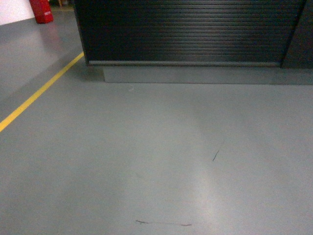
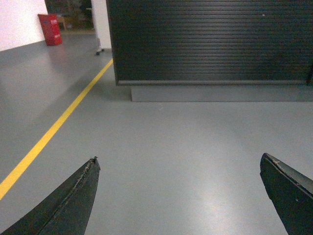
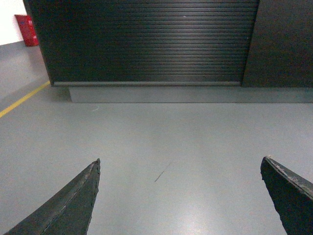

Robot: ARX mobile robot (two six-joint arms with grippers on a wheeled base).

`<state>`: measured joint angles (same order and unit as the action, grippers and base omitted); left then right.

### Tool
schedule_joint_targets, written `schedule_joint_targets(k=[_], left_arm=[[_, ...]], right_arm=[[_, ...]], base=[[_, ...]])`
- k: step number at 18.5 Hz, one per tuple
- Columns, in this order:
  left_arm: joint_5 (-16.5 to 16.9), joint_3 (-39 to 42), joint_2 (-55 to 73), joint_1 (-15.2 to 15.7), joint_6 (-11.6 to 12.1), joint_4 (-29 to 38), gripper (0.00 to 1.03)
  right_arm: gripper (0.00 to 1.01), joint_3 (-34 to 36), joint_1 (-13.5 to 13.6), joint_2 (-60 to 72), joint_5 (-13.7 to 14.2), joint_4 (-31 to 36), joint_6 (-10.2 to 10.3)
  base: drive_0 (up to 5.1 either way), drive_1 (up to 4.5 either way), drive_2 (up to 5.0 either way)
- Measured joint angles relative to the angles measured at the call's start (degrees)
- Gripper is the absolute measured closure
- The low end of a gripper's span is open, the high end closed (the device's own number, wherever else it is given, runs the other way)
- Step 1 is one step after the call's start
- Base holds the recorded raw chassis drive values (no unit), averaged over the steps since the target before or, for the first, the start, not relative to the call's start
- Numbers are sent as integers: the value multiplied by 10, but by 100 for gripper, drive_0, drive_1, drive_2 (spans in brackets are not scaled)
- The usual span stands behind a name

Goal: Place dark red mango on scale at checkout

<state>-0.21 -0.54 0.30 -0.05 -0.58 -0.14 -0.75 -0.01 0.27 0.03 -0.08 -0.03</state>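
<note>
We see only the checkout (image 1: pixel 190 29) among the task's things: a black counter whose front is a panel of fine horizontal ribs, standing on a recessed grey plinth on the grey floor. In the head view it fills the upper edge, its left corner near a yellow floor line. Both wrist views face the same ribbed front. Its top is out of view.

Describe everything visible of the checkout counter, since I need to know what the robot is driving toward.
Only the checkout front shows: a black panel of fine horizontal ribs, slightly glossy, ending in a thin grey strip above a recessed grey plinth that stands on the grey floor. A plain dark panel adjoins it on the right. Its left corner stands near the yellow floor line. The counter top is out of frame, and nothing touches the front.
</note>
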Motion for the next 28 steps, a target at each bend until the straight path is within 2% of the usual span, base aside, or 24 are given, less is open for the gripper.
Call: schedule_joint_targets(k=[13,28], left_arm=[[2,0,0,0,0,-1,5],[2,0,0,0,0,1,5]], right_arm=[[3,0,0,0,0,-2,0],[3,0,0,0,0,-1,0]], base=[[0,423,-423],[1,304,-302]])
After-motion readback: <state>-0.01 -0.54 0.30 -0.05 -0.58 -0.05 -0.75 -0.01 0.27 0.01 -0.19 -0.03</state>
